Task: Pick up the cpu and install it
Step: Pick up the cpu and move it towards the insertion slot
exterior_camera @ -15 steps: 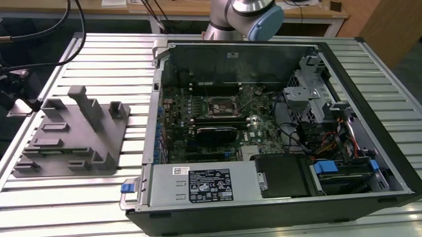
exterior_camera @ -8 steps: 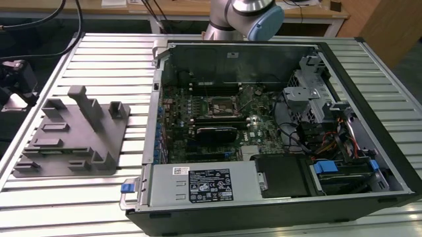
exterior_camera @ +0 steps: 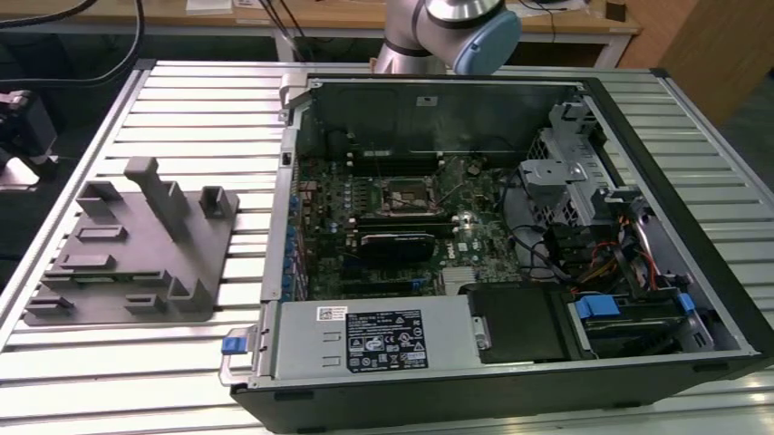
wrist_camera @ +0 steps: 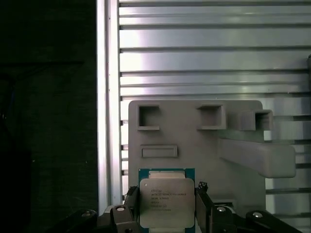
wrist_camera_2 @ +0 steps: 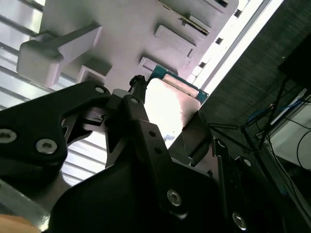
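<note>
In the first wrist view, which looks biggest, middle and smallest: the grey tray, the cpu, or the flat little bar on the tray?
1. grey tray, largest.
2. cpu; it may be nearer the camera, so could look bigger than it is.
3. flat little bar, smallest.

One arm [exterior_camera: 401,50]: round tubular segments in brushed silver-grey metal. One joint housing [exterior_camera: 454,11]: a silver cylinder closed at its end by a pale blue round cap [exterior_camera: 494,41]. One gripper [wrist_camera_2: 167,109]: matte black throughout, built of flat angular link plates [wrist_camera_2: 53,121] with rounded corners, layered and pinned over one another. Assorted screws [wrist_camera_2: 46,145]: bright silver round heads with recessed sockets, set singly or in pairs in the plates; small dark holes run along one bar. Two fingers [wrist_camera: 203,204]: narrow black bars in the first wrist view, each with a silver screw head near its base.
</note>
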Robot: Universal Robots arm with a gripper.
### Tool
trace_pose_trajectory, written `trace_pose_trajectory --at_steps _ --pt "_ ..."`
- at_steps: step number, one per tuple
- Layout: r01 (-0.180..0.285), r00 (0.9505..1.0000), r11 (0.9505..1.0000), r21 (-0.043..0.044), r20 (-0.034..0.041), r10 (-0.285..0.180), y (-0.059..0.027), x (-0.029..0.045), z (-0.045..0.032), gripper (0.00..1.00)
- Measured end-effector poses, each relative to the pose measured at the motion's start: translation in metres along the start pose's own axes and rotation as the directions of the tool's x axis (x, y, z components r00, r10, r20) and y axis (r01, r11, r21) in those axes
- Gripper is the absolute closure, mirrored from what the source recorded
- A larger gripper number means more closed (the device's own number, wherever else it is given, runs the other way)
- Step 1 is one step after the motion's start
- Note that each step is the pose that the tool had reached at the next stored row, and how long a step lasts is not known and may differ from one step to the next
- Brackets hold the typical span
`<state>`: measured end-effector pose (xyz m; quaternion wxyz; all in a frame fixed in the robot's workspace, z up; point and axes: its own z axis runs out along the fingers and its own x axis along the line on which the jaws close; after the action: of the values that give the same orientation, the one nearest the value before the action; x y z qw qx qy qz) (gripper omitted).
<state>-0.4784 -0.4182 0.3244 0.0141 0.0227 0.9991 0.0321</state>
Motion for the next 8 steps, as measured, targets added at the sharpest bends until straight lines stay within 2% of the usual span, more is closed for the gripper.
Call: trace_pose_trajectory --at_steps 8 --pt "0.001 1.0000 1.0000 -0.0015 0.0082 0.000 0.0015 -0.0006 -0.0227 0.45"
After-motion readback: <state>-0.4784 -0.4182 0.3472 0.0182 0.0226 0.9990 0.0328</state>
